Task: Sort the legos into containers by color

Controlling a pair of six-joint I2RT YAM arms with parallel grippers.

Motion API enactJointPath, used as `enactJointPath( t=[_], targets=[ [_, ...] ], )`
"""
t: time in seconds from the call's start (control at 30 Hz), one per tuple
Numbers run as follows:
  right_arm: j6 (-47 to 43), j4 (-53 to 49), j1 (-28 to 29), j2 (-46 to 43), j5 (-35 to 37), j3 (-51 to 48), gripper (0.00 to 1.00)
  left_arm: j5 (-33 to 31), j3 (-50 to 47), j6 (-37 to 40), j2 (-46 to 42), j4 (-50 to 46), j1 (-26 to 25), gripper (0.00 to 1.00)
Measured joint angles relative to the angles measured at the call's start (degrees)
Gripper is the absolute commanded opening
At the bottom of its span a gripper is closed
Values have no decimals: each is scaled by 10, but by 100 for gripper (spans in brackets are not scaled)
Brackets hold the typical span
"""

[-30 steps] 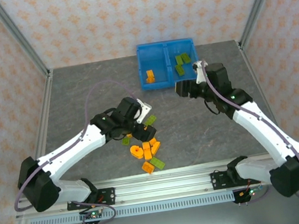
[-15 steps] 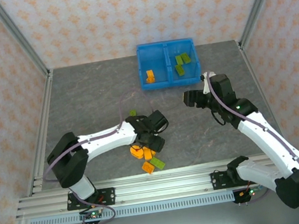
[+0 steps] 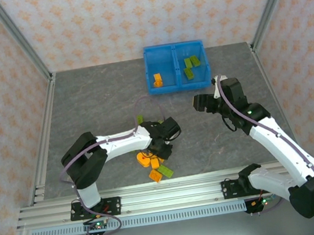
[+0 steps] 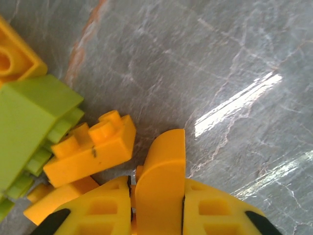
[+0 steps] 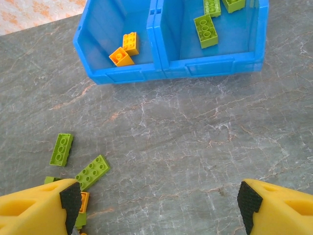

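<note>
Grey, seemingly marble tabletop (image 3: pixel 96 102), patterned walls (image 3: pixel 131 16)

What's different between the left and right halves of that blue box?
Colour: the left compartment holds orange bricks, the right compartment holds green bricks. Count: two bricks lie in the left compartment, at least three in the right compartment. Both are same-sized rectangular halves of one blue bin, split by a middle wall.
</note>
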Motion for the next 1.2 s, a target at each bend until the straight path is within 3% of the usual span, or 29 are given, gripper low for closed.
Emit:
enactJointPath(
  t=[0.27, 0.5, 0.67, 0.87, 0.93, 1.03, 1.2],
  targets=[
    [-1, -21, -1, -7, -24, 2, 84, -7, 58, 6, -23, -18, 16, 17],
    [-14, -19, 0, -55, -113, -28, 83, -48, 276, 38, -19, -11, 144, 17],
    [-16, -21, 0, -67, -127, -37, 83, -102, 477, 52, 112, 17, 215, 17],
    [-16, -21, 0, -74, -126, -37, 83, -147, 720, 57, 341, 28, 233, 18],
    [-15, -21, 0, -83, -125, -37, 83, -151, 772, 59, 399, 28, 234, 23],
    [-16, -21, 0, -99, -123, -38, 83, -144, 823, 66, 461, 26, 234, 41],
    [-15, -21, 0, -104, -123, -38, 83, -127, 837, 61, 489, 26, 234, 42]
  ],
)
